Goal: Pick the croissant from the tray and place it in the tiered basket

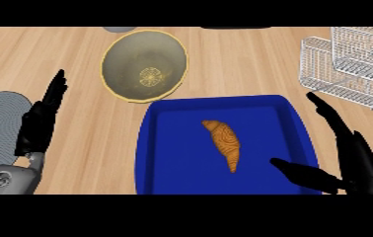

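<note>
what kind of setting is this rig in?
Probably a kitchen counter: a wooden countertop, a croissant lying on a blue tray, a yellow-rimmed bowl, and a wire tiered basket at the right.

Croissant point(223, 143): golden-brown, with darker swirled lines on the crust. Tray point(175, 152): deep plain blue. Bowl point(131, 58): olive-green, yellow rim, yellow spoked medallion low of centre. Tiered basket point(328, 65): white wire grid. Desk point(73, 53): pale wood, fine grain. Left hand point(40, 122), right hand point(351, 149): black. Left forearm point(15, 179): grey.
</note>
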